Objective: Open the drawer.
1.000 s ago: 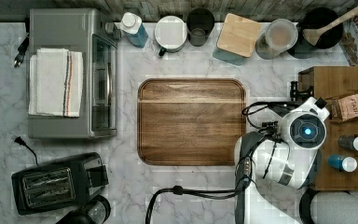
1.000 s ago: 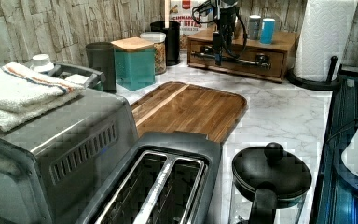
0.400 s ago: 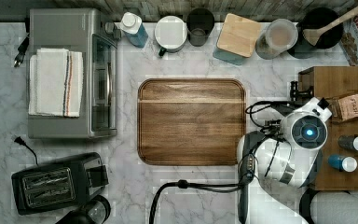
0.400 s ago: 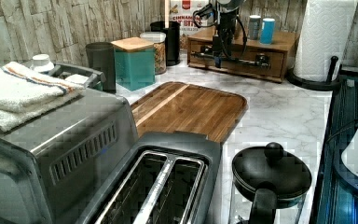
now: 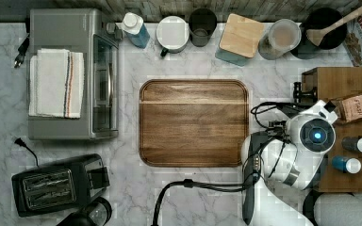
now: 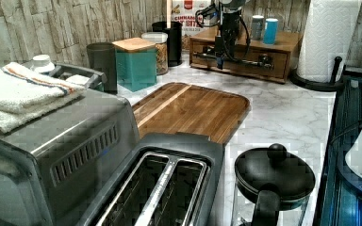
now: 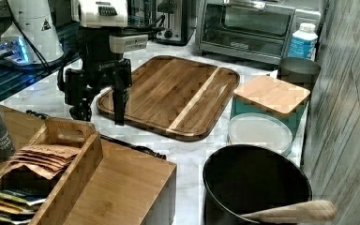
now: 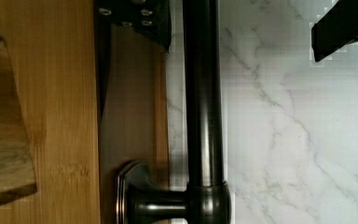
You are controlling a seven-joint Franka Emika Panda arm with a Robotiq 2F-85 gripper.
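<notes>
Wrist view puts my claw [image 8: 242, 28] straddling the black bar handle [image 8: 204, 93] of the drawer [image 8: 130, 107]: one finger [image 8: 142, 18] sits between the bar and the wooden drawer front, the other finger [image 8: 340, 28] hangs over the marble table [image 8: 289, 140] on the bar's far side. The fingers are spread wide, with daylight between the outer one and the bar, so I am gripping nothing. One of the handle's posts [image 8: 161, 203] meets the drawer front just along the bar from the claw.

In the left view I see the claw [image 6: 220, 55] hanging straight down in front of the small wooden cabinet, its tips level with the handle [image 6: 235, 60], and the drawer [image 6: 240, 66] directly behind it looks flush with the cabinet body. The right view shows the two fingers [image 7: 119, 105] parted and pointing down near the cabinet's front edge. The wooden cutting board [image 7: 168, 93] lies on the table beyond the claw, apart from it.
</notes>
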